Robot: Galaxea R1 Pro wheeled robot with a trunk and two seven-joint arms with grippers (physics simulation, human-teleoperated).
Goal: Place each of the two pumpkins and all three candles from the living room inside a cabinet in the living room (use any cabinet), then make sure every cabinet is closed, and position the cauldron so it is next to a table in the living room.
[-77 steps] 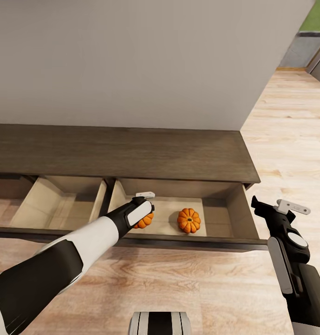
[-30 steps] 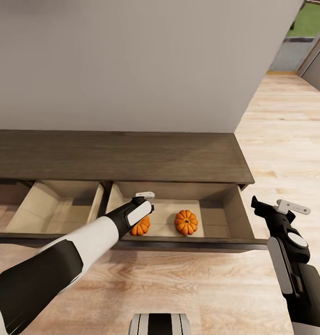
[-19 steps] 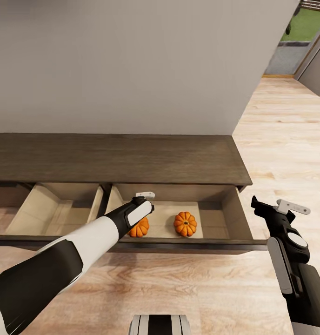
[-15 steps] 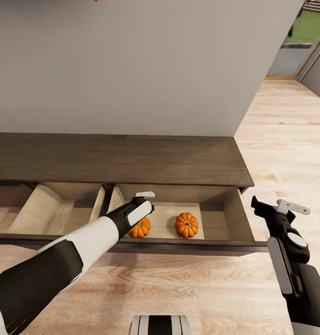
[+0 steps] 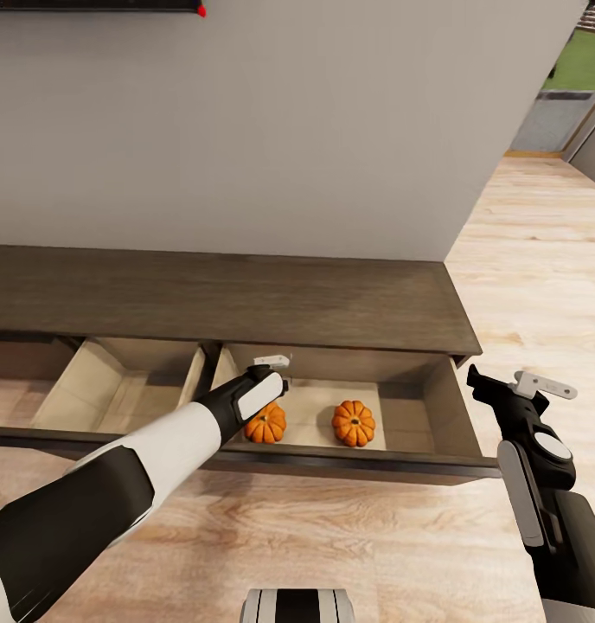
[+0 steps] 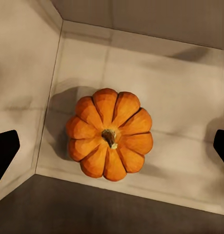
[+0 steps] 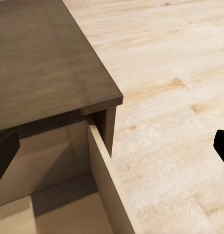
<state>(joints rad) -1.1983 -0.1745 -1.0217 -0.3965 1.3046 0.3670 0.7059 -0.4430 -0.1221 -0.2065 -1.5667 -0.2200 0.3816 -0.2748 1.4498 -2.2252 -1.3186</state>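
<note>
In the head view, two pumpkins are being seen lying in the open right drawer of the cabinet (image 5: 246, 298): one pumpkin (image 5: 267, 423) just under the left fingers (image 5: 273, 362), the other pumpkin (image 5: 354, 423) beside it. The right fingers (image 5: 527, 383) are being held over the floor (image 5: 522, 260). In the left wrist view, a pumpkin (image 6: 109, 134) is being framed between spread, untouching fingers (image 6: 5, 151). In the right wrist view, the cabinet corner (image 7: 53, 63) is being seen between spread fingers (image 7: 4, 153).

the left arm (image 5: 159, 450) covers part of the left pumpkin (image 5: 267, 424). the cabinet (image 5: 228, 298) runs off the frame's left edge. in both wrist views only dark fingertips (image 6: 4, 148) show at the edges.
</note>
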